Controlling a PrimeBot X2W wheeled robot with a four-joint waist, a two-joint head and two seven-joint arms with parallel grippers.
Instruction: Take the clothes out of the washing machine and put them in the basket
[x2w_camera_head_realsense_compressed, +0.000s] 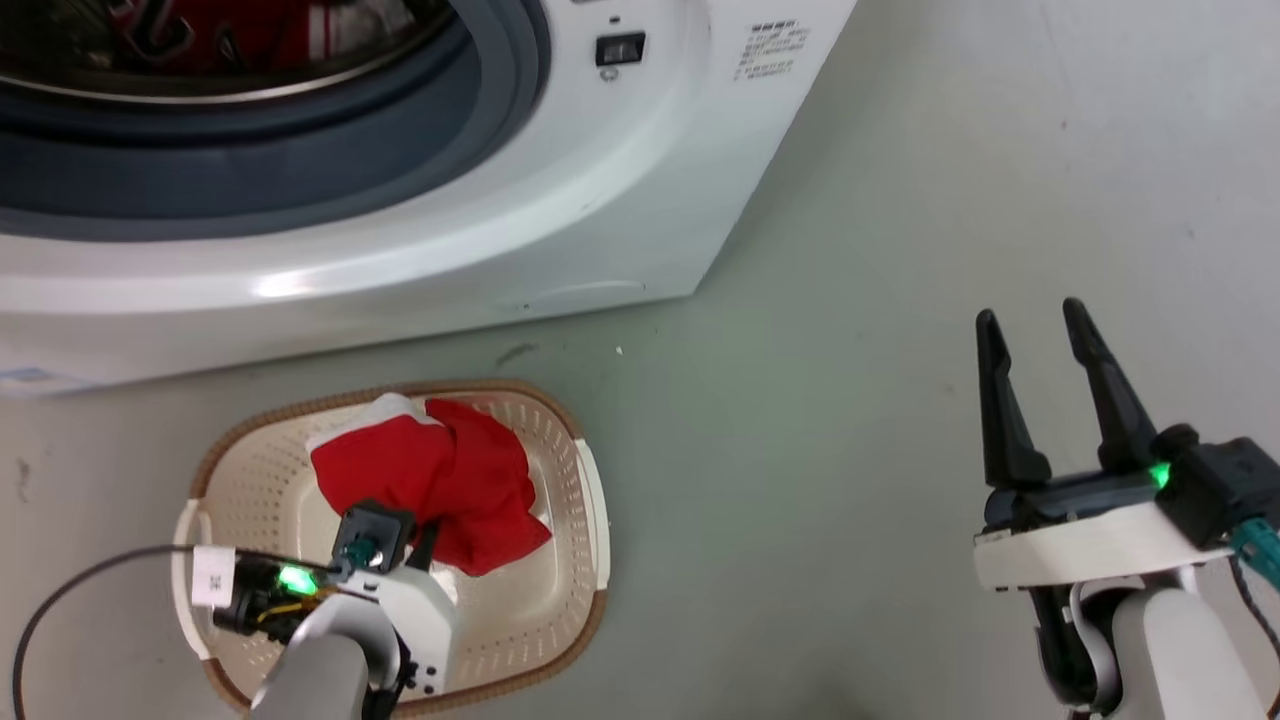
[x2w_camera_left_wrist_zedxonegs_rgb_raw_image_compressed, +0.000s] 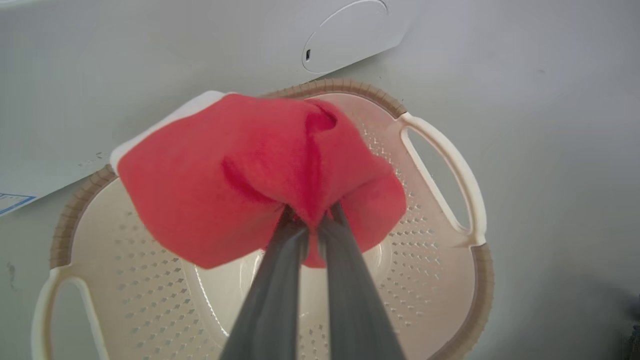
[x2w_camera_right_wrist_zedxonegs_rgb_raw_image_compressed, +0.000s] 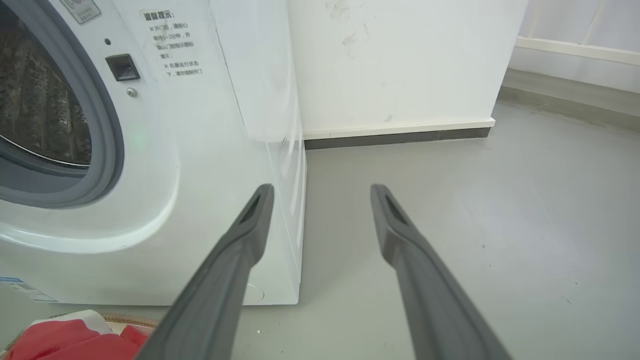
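Pinching a red garment (x2w_camera_left_wrist_zedxonegs_rgb_raw_image_compressed: 240, 170) over the cream basket (x2w_camera_left_wrist_zedxonegs_rgb_raw_image_compressed: 150, 280), the left claw (x2w_camera_left_wrist_zedxonegs_rgb_raw_image_compressed: 312, 222) is clamped tight; the right claw (x2w_camera_head_realsense_compressed: 1030, 312) gapes empty above the floor (x2w_camera_head_realsense_compressed: 850, 450).

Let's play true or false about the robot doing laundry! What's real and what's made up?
1. The left end effector pinches a red garment over the basket. True.
2. The right end effector holds a sock. False: it is open and empty.
3. The washing machine is emptied. False: red clothes lie inside its drum.
4. The basket sits on the floor in front of the washing machine. True.
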